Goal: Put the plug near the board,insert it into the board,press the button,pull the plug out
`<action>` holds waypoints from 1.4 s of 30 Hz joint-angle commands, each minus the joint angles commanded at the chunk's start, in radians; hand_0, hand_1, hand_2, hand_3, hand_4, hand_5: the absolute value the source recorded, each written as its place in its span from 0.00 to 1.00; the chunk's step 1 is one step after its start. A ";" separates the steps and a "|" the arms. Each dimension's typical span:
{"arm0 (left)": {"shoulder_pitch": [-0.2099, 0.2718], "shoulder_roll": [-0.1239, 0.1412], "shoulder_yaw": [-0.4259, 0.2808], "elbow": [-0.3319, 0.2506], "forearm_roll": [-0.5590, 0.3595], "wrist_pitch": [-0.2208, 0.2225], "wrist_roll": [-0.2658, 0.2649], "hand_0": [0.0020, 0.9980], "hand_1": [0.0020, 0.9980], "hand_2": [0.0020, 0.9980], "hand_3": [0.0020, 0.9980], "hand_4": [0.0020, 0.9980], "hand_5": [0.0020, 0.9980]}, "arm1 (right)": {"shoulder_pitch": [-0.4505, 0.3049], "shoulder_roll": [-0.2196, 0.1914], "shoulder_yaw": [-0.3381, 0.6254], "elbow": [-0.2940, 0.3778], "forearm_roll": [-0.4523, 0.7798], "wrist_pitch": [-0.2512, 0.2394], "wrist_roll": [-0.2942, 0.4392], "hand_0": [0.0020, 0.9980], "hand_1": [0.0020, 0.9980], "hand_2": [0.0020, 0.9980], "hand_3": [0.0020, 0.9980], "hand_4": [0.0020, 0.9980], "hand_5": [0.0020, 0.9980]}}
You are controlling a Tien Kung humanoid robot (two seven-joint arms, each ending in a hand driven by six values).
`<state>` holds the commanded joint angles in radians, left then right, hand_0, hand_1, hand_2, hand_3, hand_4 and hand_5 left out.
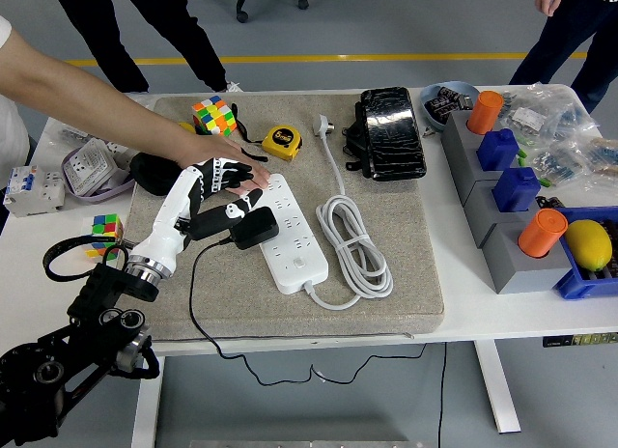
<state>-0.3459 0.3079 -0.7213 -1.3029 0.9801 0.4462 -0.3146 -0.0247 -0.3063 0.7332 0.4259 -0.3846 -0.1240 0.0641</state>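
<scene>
My left hand is sitting over the left end of the black plug. Its white and black fingers are curling a little around that end, and I think they are holding it, though I cannot see the grip well. The plug is lying on the left edge of the white board. Its long side is running left to right, tipped up a bit at the right. Its thin black wire is hanging down toward me. The board is lying on the grey mat, running from far-left to near-right. A person's hand is touching my fingers from behind.
</scene>
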 joint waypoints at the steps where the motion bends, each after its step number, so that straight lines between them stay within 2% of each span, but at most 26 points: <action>1: 0.000 0.000 -0.002 0.000 0.001 -0.001 0.002 0.61 0.69 0.62 0.61 0.83 0.24 | 0.000 0.000 0.000 0.000 0.000 0.000 0.000 0.57 0.65 0.64 0.54 0.93 0.49; 13: 0.006 0.002 -0.015 0.000 0.011 0.000 0.014 0.61 0.68 0.61 0.61 0.84 0.26 | 0.002 0.002 -0.002 -0.002 0.003 0.000 0.000 0.57 0.65 0.64 0.54 0.93 0.49; 22: 0.010 0.007 -0.022 -0.022 0.024 0.001 0.023 0.60 0.68 0.61 0.61 0.84 0.26 | 0.001 0.000 -0.010 -0.002 0.005 0.001 -0.001 0.57 0.65 0.64 0.54 0.93 0.49; 23: 0.010 0.008 -0.022 -0.025 0.028 0.001 0.027 0.56 0.64 0.61 0.61 0.84 0.26 | 0.000 0.000 -0.010 -0.002 0.005 0.001 -0.001 0.57 0.65 0.64 0.55 0.93 0.49; 28: 0.004 0.011 -0.022 -0.040 0.044 -0.001 0.045 0.56 0.64 0.61 0.61 0.84 0.26 | 0.004 -0.001 -0.011 -0.002 0.006 0.001 -0.001 0.57 0.65 0.64 0.55 0.93 0.49; 29: 0.003 0.012 -0.021 -0.043 0.047 -0.001 0.048 0.50 0.61 0.60 0.62 0.84 0.26 | 0.004 -0.001 -0.011 -0.002 0.006 0.001 -0.001 0.57 0.65 0.64 0.54 0.93 0.49; 40: 0.000 0.018 -0.020 -0.068 0.062 -0.004 0.066 0.48 0.61 0.60 0.62 0.84 0.26 | 0.006 -0.005 -0.019 -0.001 0.007 0.001 -0.002 0.57 0.65 0.64 0.54 0.93 0.49; 42: 0.000 0.018 -0.020 -0.072 0.063 -0.007 0.074 0.44 0.59 0.59 0.62 0.84 0.26 | 0.006 -0.005 -0.019 0.000 0.007 0.001 -0.001 0.57 0.65 0.64 0.54 0.93 0.49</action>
<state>-0.3454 0.3264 -0.7409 -1.3748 1.0432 0.4392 -0.2409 -0.0188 -0.3109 0.7137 0.4255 -0.3774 -0.1229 0.0628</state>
